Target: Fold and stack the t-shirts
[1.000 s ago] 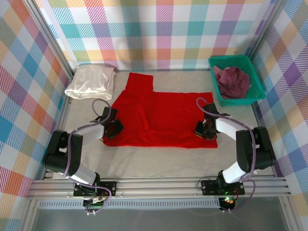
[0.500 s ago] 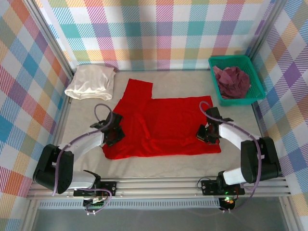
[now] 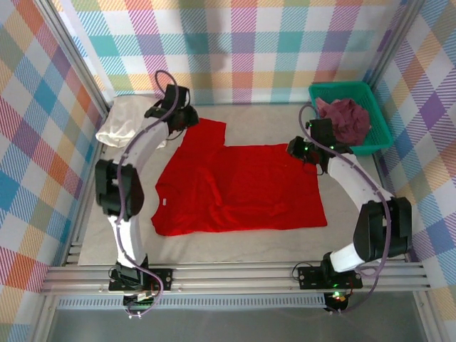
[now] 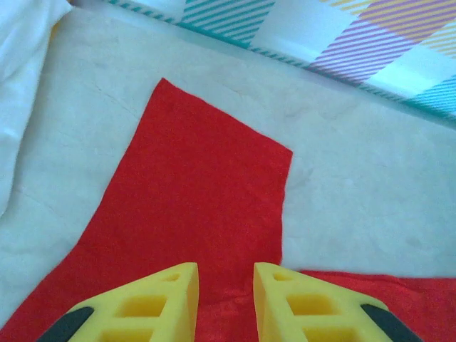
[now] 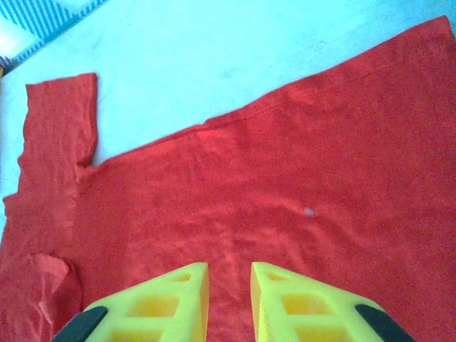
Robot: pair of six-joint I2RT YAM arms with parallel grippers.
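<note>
Arms had swung within the last second from the red t-shirt's (image 3: 242, 185) near edge to its far edge: left gripper (image 3: 187, 117) over the sleeve (image 4: 206, 178), right gripper (image 3: 296, 148) at the far right corner, both narrowly parted and empty. Shirt lay flat mid-table, partly folded; a far-edge grasp looked next.
</note>
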